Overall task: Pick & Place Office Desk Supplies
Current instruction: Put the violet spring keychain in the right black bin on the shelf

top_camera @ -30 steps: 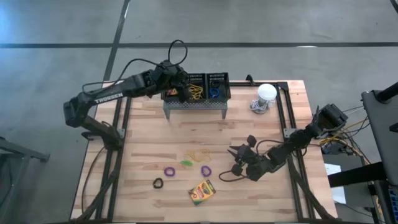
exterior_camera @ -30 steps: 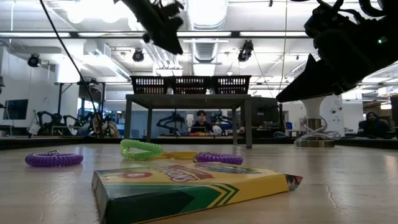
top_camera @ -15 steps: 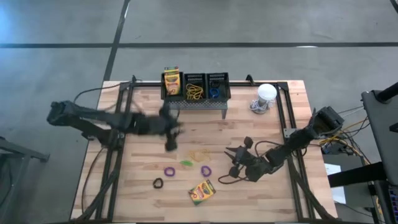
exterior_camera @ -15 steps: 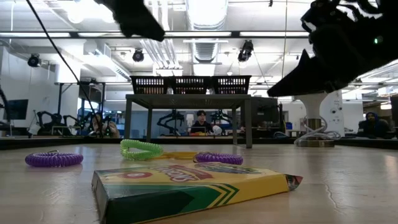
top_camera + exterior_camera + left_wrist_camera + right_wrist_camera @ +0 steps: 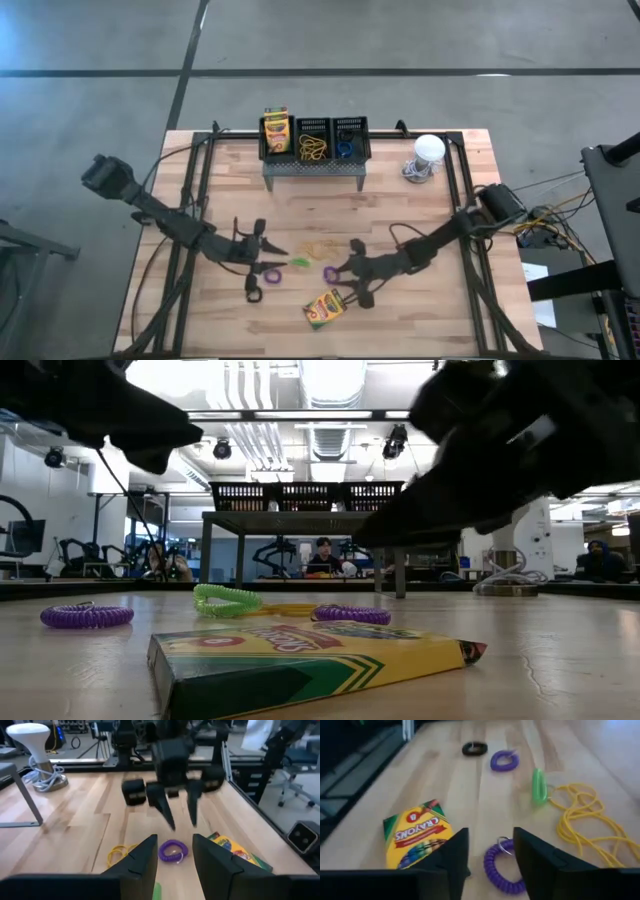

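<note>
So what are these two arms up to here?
They're sorting desk supplies into three mesh bins on a stand at the back of the table. One crayon box is already in a bin. Both arms reach low over the front, and neither holds anything. The right gripper, open, is lined up on a purple loop beside another crayon box. The left gripper, open too, faces that loop from the other side.
</note>
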Motion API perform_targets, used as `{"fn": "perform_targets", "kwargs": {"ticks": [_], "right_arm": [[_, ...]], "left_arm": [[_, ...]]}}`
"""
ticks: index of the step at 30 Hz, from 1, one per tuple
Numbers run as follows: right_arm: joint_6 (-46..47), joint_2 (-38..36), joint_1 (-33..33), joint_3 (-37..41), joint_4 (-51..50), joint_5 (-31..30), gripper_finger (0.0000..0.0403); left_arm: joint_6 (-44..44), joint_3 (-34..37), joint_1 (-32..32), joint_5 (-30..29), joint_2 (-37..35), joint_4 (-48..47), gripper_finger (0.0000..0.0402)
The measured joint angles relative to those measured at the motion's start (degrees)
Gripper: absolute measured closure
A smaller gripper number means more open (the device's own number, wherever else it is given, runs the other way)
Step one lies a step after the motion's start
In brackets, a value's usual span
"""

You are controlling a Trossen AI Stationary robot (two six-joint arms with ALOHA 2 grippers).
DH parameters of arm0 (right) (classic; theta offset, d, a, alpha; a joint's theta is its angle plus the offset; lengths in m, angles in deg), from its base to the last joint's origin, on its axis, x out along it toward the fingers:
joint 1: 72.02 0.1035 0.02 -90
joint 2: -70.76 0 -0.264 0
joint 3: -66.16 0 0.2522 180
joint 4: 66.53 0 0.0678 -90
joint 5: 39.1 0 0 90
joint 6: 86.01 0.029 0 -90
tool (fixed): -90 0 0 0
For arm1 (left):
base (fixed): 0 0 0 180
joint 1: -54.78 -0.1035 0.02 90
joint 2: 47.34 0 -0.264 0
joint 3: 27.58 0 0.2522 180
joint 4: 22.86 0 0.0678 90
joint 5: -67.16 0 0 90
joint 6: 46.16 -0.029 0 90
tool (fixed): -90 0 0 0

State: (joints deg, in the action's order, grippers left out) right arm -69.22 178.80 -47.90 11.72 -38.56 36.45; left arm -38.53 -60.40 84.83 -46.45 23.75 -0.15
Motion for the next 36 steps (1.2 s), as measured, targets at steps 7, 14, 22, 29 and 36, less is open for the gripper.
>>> {"fn": "perform_targets", "kwargs": {"ticks": [7,14,22,29,36], "right_arm": [[-6.16,5.12,0.37,-11.45,-22.91,-1.99,0.0185],[-6.32,8.86,0.76,-20.87,-36.13,-3.19,0.0236],[-10.2,7.55,1.22,-24.39,-43.39,-4.08,0.0378],[-15.27,-4.12,3.46,-23.07,-45.46,-18.78,0.0375],[-16.4,-23.18,-5.34,-19.64,-42.15,-23.36,0.0375]], "left_arm": [[0.18,0.64,-0.13,-1.63,0.0,0.96,0.0277],[0.18,0.64,-0.13,-1.84,0.0,0.66,0.0277],[0.18,0.66,-0.16,-2.36,0.01,0.57,0.0277],[0.36,0.66,-0.16,-2.36,0.02,0.59,0.0277],[0.38,0.66,-0.2,-2.92,0.04,0.63,0.0277]]}}
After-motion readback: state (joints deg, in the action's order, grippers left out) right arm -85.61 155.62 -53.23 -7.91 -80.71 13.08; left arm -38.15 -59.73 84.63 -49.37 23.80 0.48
